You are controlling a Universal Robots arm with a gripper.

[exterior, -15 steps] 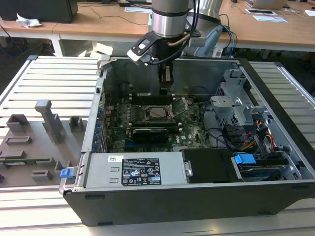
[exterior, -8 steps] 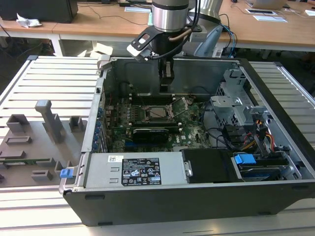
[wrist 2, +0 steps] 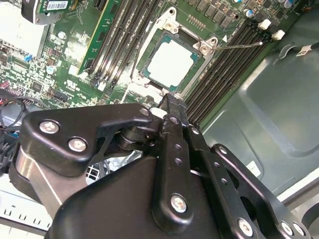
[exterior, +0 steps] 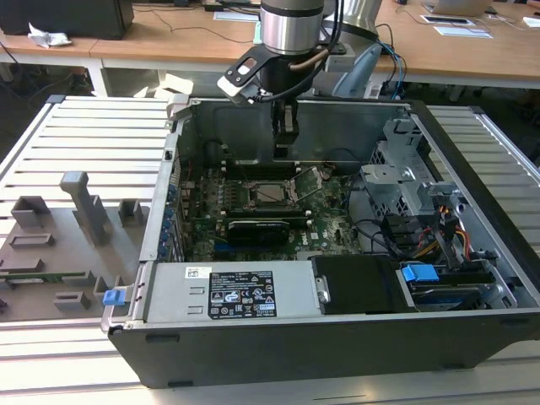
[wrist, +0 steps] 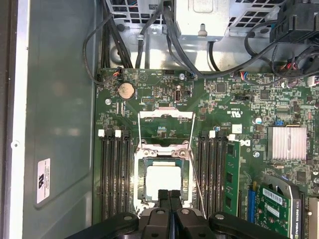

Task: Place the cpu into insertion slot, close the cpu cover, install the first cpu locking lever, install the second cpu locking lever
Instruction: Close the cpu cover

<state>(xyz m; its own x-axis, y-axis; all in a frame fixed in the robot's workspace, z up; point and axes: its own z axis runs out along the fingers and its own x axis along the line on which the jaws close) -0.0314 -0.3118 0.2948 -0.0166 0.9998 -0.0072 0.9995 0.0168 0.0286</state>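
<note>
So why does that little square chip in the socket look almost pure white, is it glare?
Probably glare: in the second wrist view the small flat silvery-grey cpu washes out to near white, likewise in the first wrist view; in the exterior view it sits duller grey, within the shaded inside of the black computer case.

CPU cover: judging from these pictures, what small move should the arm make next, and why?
Probably move the shut pincer to the open cover and tip it down over the chip. The chip already lies in its socket, the cover is folded back beyond it, and the pincer holds nothing.
</note>
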